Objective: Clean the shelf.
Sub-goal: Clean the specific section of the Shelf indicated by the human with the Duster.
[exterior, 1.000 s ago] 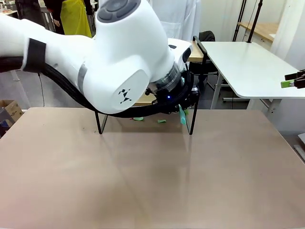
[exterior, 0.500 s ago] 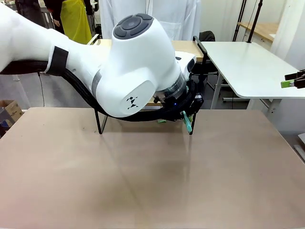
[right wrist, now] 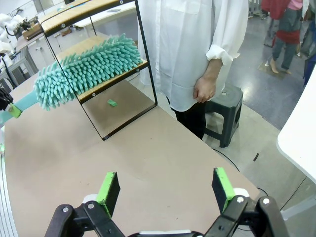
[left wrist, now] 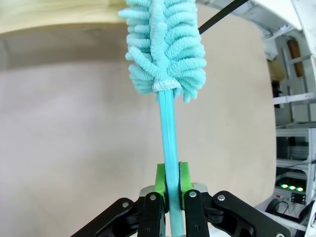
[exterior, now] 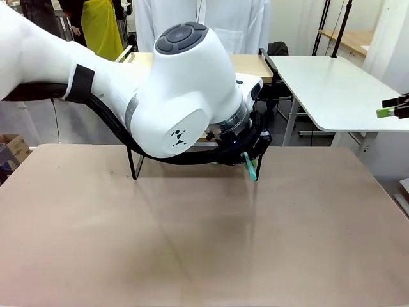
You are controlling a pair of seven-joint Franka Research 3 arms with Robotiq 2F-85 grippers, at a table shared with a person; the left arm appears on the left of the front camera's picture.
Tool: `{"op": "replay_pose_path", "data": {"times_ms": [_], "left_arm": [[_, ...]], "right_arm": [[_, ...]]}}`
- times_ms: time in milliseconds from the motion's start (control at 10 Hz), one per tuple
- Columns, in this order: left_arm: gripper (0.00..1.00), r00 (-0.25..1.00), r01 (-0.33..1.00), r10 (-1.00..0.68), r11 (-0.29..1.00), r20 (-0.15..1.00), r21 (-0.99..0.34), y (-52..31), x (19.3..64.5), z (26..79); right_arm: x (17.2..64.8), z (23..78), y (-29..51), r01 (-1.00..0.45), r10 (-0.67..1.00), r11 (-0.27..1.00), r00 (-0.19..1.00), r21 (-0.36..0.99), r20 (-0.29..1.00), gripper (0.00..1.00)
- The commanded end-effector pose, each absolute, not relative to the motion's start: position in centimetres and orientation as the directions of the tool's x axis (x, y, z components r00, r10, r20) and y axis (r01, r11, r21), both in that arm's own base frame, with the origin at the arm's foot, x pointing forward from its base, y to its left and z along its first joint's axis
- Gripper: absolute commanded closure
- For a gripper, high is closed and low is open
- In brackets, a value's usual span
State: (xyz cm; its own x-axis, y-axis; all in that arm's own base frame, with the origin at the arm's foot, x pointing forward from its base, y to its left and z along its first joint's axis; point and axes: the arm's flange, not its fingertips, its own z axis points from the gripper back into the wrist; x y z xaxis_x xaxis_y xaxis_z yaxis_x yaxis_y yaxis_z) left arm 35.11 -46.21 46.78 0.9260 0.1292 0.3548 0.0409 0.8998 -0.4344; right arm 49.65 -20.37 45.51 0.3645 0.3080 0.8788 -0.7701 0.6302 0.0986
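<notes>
Shelf (right wrist: 79, 12); teal duster (left wrist: 167, 98) tight in left claw (left wrist: 168, 173)

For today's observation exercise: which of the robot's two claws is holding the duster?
The left claw, shut on the handle of the turquoise duster; the right claw stands open and empty.

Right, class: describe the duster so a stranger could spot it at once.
Find the black-framed wooden shelf on the tan table. The duster reaches across its lower board, handle gripped in the left claw. Unlike the small green scrap beneath, it is long, fluffy and turquoise.
</notes>
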Motion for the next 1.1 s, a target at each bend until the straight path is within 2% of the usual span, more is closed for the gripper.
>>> {"op": "replay_pose_path", "data": {"times_ms": [0, 500, 1000], "left_arm": [[0.87, 0.95, 0.004, 0.123, 0.915, 0.287, -0.404, -44.5, 36.0, 47.1], [0.87, 0.953, -0.092, 0.178, 0.942, 0.247, -0.323, -37.9, 36.7, 48.0], [0.87, 0.948, -0.192, 0.212, 0.976, 0.239, -0.107, -30.2, 36.5, 49.3]], "right_arm": [[49.6, 45.7, -20.2, -0.772, 0.309, 0.628, 0.36, 0.095, 0.88, 0.0], [49.6, 45.7, -20.2, -0.772, 0.309, 0.628, 0.36, 0.095, 0.88, 0.0], [49.6, 45.7, -20.2, -0.772, 0.309, 0.628, 0.36, 0.095, 0.88, 0.0]]}}
